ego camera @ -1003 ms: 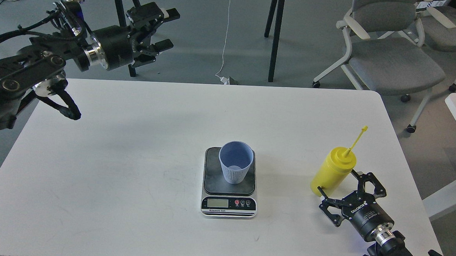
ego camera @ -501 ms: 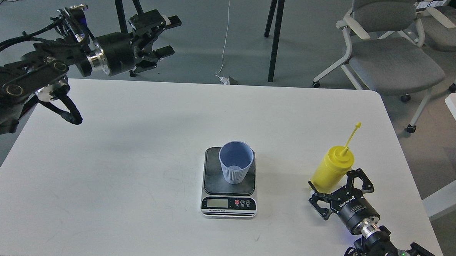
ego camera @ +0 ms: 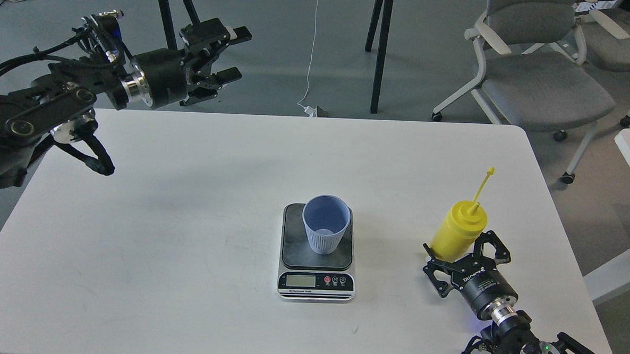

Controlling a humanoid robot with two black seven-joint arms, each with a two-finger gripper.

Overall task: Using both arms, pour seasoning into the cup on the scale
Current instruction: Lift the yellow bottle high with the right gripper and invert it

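Yellow plastic squeeze bottle (ego camera: 457,232) stands almost upright, nozzle tilted up-right, base between the spread fingers of the right gripper (ego camera: 459,248); left gripper (ego camera: 230,53) open, empty.

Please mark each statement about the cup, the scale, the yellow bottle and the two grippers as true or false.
1. The cup stands upright on the scale. True.
2. The seasoning lies on its side. False: it stands, tilted slightly.
3. The right gripper has its open fingers around the seasoning's base. True.
4. The left gripper holds the cup. False: it is open, raised at the table's far left.
5. The cup is yellow. False: light blue.
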